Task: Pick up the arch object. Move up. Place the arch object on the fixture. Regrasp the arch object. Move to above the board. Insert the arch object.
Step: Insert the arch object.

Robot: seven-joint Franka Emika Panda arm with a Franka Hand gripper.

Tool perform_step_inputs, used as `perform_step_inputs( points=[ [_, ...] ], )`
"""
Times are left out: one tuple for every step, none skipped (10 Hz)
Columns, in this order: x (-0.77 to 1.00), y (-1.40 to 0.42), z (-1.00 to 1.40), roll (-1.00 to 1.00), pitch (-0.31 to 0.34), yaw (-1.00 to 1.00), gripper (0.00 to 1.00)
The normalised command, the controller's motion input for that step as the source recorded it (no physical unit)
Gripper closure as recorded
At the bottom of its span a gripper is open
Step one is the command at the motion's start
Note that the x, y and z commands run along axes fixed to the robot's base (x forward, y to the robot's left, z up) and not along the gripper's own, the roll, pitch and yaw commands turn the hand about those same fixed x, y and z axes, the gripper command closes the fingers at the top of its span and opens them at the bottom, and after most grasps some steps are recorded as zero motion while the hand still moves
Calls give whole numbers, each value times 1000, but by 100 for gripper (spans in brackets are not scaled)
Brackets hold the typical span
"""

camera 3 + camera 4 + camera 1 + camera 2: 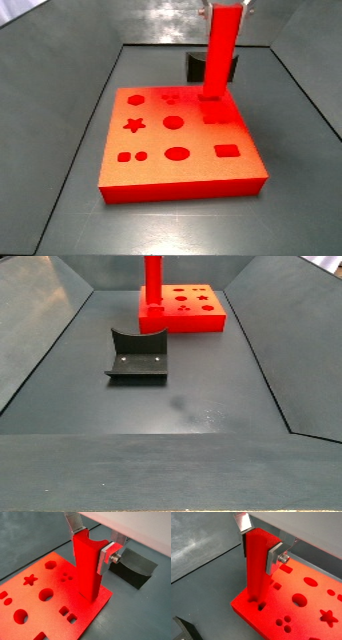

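Clamped on the upper part of the arch object (87, 567), the gripper (93, 549) has its silver plates pressed flat against two opposite faces of the piece, and I see that in both wrist views, with the gripper (260, 548) sitting high over the board (308, 602). From my seat the arch object (256, 567) reads as a long, slim, plain red prism standing upright, its lower end meeting the board right at a cut-out near one corner. I can't tell from any view how far it has gone into that opening.

Working left to right in a side view, the board (154, 165) shows a star, circles and an oval on its left and middle, then square cut-outs on the right, where the arch object (222, 50) rises from the slab's far right corner. Behind it I catch a dark sliver of the fixture (198, 66). I can read no writing or labels on any piece.

In a side view, the fixture (138, 356) sits well apart from the board (201, 311), with bare grey floor between them and sloping dark walls on either side. The arch object (154, 281) stands at the board's left end, close to its edge.
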Motion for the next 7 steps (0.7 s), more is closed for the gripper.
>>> perform_step_inputs(
  points=[
    [-57, 3, -191, 110, -51, 91, 100],
    [-6, 11, -211, 63, -69, 109, 100],
    [0, 11, -286, 0, -123, 129, 100],
    [0, 0, -297, 0, -110, 123, 100],
    [0, 17, -334, 0, -63, 100, 100],
    [0, 57, -314, 0, -34, 111, 100],
    [0, 60, -320, 0, -20, 117, 100]
  ],
)
